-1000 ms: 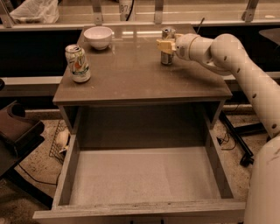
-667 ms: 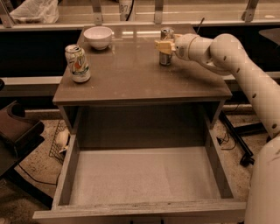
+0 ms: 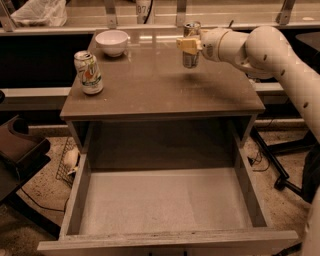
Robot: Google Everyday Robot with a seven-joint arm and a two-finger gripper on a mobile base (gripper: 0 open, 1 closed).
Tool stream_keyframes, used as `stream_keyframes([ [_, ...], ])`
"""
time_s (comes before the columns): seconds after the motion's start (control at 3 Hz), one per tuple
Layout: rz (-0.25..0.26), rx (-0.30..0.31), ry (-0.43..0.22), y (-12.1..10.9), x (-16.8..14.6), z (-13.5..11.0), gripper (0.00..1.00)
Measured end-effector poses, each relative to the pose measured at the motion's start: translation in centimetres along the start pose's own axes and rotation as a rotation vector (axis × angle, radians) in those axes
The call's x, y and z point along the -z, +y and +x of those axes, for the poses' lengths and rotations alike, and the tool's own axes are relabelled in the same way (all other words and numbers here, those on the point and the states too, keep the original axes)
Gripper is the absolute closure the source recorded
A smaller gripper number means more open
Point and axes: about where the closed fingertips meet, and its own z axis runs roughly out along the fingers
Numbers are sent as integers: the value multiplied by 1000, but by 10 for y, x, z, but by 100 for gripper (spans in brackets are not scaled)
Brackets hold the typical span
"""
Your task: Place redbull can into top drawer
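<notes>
Speckled floor point(image 3: 283, 150), dark chair point(image 3: 20, 147) at left, pale shelf point(image 3: 240, 11) behind the tool point(image 3: 191, 45) above tabletop point(image 3: 160, 87).

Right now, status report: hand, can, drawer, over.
Hand shut on redbull can, back right of cabinet top. Top drawer open in front. Pale can and white bowl far left, off the path.

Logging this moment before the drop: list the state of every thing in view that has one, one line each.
redbull can: upright, held by the gripper, seemingly just above the back right of the tabletop.
gripper: fingers shut on the redbull can, over the tabletop.
top drawer: pulled open, nothing inside.
pale can: upright on the tabletop's left, not held.
white bowl: upright at the tabletop's back left.
</notes>
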Motion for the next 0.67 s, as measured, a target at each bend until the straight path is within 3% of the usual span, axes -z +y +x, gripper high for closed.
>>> stream_keyframes([
  [0.67, -5, -7, 13, 40, 79, -42, 100],
])
